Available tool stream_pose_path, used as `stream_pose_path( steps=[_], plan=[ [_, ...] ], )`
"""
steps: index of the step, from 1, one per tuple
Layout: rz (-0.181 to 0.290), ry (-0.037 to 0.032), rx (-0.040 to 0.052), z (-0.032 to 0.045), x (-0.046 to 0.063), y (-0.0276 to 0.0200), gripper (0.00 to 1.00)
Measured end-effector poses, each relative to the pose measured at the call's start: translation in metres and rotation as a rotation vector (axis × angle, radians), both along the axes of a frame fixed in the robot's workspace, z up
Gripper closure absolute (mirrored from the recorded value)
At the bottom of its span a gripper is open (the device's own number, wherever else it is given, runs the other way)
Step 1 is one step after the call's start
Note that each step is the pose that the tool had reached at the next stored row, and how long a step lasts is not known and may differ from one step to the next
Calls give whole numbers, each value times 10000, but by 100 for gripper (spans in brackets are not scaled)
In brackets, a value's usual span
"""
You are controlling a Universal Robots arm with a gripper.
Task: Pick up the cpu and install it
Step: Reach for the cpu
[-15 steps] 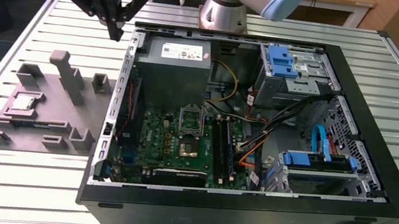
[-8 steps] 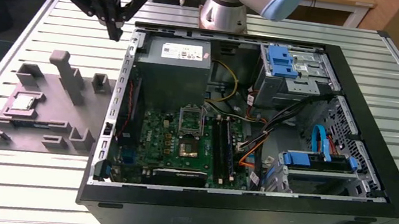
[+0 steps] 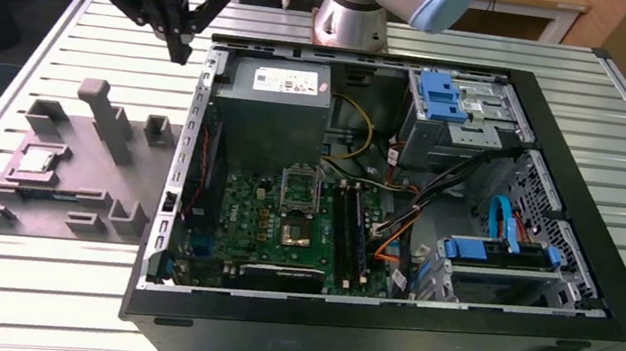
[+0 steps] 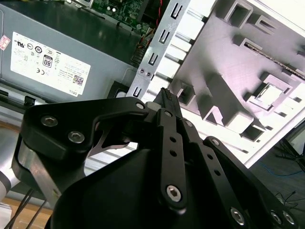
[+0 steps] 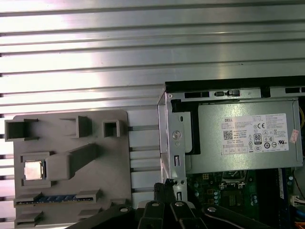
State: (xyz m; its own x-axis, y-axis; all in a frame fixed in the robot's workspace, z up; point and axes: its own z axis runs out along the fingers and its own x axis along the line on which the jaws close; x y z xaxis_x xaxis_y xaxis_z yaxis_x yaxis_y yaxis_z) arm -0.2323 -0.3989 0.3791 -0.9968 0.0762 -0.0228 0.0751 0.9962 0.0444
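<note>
The cpu [image 3: 39,159] is a small silvery square lying in a recess of the grey moulded tray [image 3: 80,199], on the exterior view's left. In both wrist views it shows in that same recess, cpu [image 5: 32,169] and cpu [image 4: 269,93]. My gripper [image 3: 181,47] hangs above the slatted table beside the far corner of the computer case, apart from the tray and well off the cpu. Its black fingers [image 4: 165,98] are shut together with nothing between them. The silver-framed socket [image 3: 299,189] sits on the green board inside the case.
The open black case [image 3: 391,317] lies on the slatted metal table [image 3: 20,282]. Inside are a grey power supply [image 3: 280,99] with a white label, blue-handled drive bays [image 3: 443,93] and loose cables. Tall posts [image 3: 112,122] rise from the tray. The arm's base [image 3: 352,17] stands behind the case.
</note>
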Motion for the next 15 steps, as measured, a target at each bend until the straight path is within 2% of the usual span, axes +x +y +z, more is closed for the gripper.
stream_pose_path(
  steps=[15],
  plan=[
    [-1, 0, 0, -1, -8, 0, 89]
  ],
)
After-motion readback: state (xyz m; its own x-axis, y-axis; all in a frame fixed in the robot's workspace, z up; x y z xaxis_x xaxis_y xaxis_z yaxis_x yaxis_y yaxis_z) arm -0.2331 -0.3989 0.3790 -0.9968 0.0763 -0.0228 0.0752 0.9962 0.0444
